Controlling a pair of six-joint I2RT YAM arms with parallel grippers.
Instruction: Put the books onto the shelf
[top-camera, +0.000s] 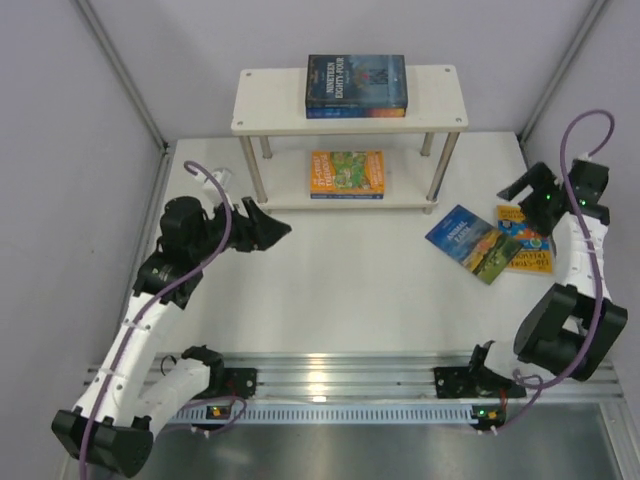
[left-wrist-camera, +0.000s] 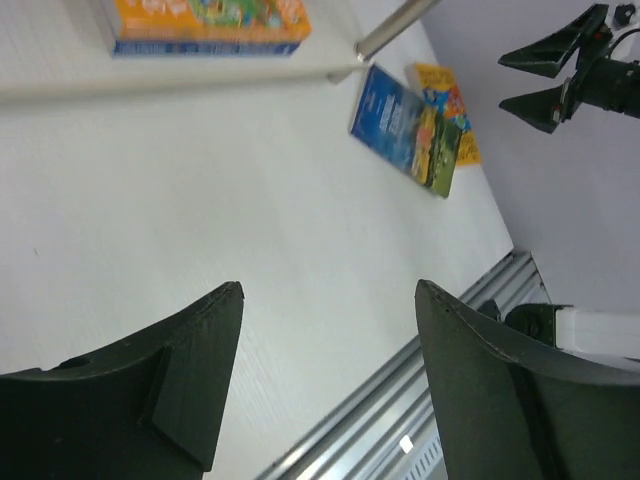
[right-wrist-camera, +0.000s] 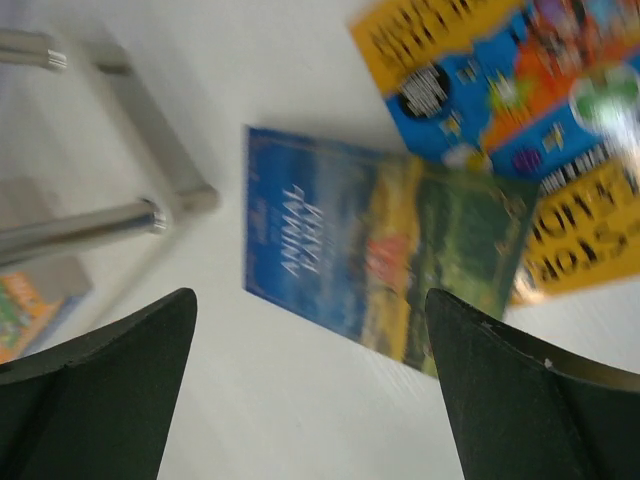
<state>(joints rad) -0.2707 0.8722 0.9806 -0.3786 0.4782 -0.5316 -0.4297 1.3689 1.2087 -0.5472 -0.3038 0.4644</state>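
Half under the blue book (top-camera: 458, 233), the yellow book (top-camera: 530, 255) lies right on the white table (top-camera: 340, 290) between grey walls (top-camera: 60, 120), two more on the far shelf (top-camera: 270, 100); left gripper (left-wrist-camera: 328, 290) and right gripper (right-wrist-camera: 310, 295) gape empty

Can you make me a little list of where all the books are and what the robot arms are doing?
Top of shelf: dark blue book, lying flat
Lower board: orange and green book, lying flat
Right side of table: blue landscape book overlapping yellow book
left end effector: open, empty
right end effector: open, empty, above the two table books
Books not yet shelved: two
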